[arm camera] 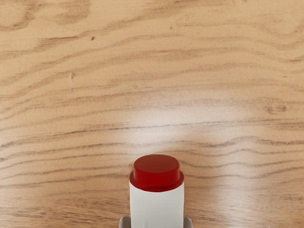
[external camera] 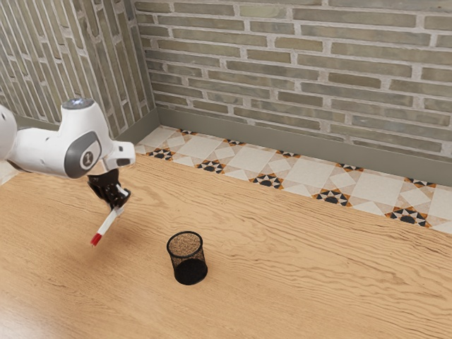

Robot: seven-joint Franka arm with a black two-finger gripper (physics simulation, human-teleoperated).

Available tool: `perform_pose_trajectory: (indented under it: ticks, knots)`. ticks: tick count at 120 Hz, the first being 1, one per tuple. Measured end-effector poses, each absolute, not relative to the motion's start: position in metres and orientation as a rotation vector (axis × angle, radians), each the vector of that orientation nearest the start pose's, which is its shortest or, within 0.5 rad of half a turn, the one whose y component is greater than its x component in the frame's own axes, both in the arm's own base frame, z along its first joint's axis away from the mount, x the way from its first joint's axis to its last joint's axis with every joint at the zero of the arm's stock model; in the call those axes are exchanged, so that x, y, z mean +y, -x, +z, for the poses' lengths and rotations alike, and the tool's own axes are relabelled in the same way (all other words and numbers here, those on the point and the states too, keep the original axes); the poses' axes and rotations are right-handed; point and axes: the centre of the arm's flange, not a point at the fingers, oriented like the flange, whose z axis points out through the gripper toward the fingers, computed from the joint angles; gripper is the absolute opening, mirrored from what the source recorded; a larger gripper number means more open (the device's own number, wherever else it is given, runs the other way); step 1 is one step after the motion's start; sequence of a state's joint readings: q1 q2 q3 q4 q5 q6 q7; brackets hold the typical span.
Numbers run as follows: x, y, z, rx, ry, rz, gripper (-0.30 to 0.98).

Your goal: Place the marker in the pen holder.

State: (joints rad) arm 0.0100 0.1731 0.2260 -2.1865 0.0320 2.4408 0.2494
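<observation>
1 white cylindrical marker (external camera: 106,224) with a stepped red end tilts in the air, red end lower, to the exterior view's left of the round black mesh pen holder (external camera: 188,263), clamped between the 2 fingers of the black gripper (external camera: 119,207). The holder stands upright on the brown wooden table (external camera: 318,282).

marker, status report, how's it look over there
End effector shut on marker, tilted, red end lower. Pen holder upright, marker outside it. No obstacle seen between them.
</observation>
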Motion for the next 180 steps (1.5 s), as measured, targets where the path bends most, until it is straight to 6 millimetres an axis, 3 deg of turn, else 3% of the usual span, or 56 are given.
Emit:
perform_pose_trajectory:
  ticks: [15, 28, 36, 44, 51, 58, 76, 100, 124, 150, 180]
  knots:
    - [0.085, -0.545, 0.397, 0.171, 3.061, -0.252, -0.07]
    - [0.037, -0.534, 0.446, 0.294, 3.065, -0.345, -0.07]
    - [0.002, -0.517, 0.468, 0.385, 3.071, -0.394, -0.07]
    - [-0.023, -0.481, 0.488, 0.467, 3.069, -0.479, -0.07]
    - [-0.035, -0.455, 0.486, 0.509, 3.068, -0.531, -0.06]
    - [-0.043, -0.443, 0.480, 0.529, 3.063, -0.576, -0.06]
    - [-0.064, -0.435, 0.490, 0.564, 3.046, -0.716, -0.06]
    - [-0.092, -0.425, 0.471, 0.597, 3.060, -0.732, -0.06]
    - [-0.110, -0.439, 0.442, 0.576, 3.069, -0.705, -0.06]
    - [-0.115, -0.461, 0.448, 0.530, 3.061, -0.775, -0.05]
    - [-0.111, -0.468, 0.436, 0.493, 3.064, -0.756, -0.04]
